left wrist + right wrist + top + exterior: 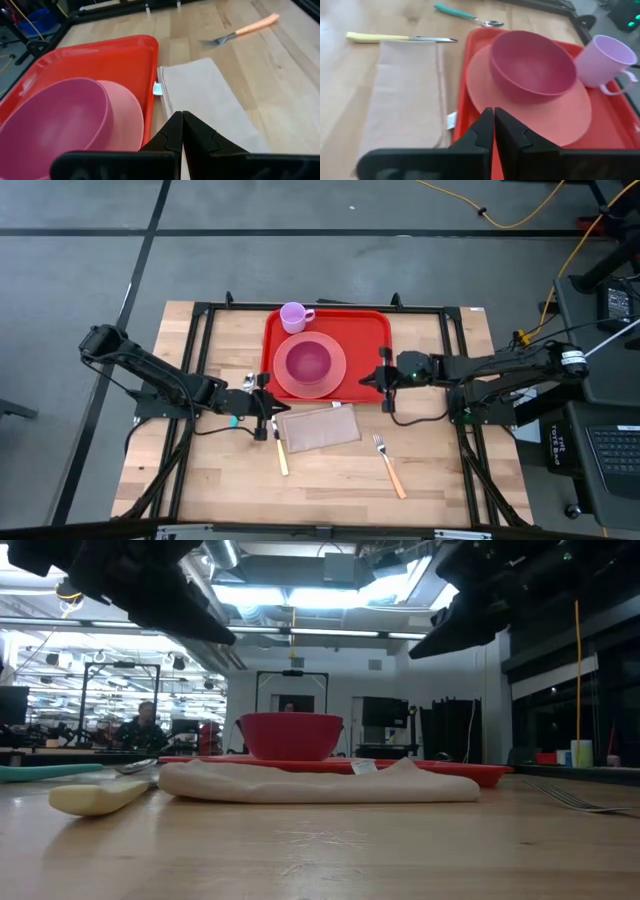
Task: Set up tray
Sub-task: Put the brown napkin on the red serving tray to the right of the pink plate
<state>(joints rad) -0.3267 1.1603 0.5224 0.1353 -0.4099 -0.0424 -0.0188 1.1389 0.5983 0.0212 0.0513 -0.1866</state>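
Hovering with fingers pressed together and holding nothing, the right end effector (493,117) sits over the tray's (375,330) right rim. Likewise closed and empty, the left end effector (182,121) hangs by the beige napkin (320,427) (just left of it). That red tray lies on the table (440,480), carrying plate (335,375), bowl (308,362) and cup (293,316).

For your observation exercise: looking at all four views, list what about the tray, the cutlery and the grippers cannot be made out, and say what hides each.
- Low view: the tray floor, plate and cup are hidden behind the napkin and bowl.
- Low view: the fork is cut off by the right edge.
- High view: the spoon's middle is covered by the left gripper.
- Right wrist view: the right gripper hides the tray's near rim.
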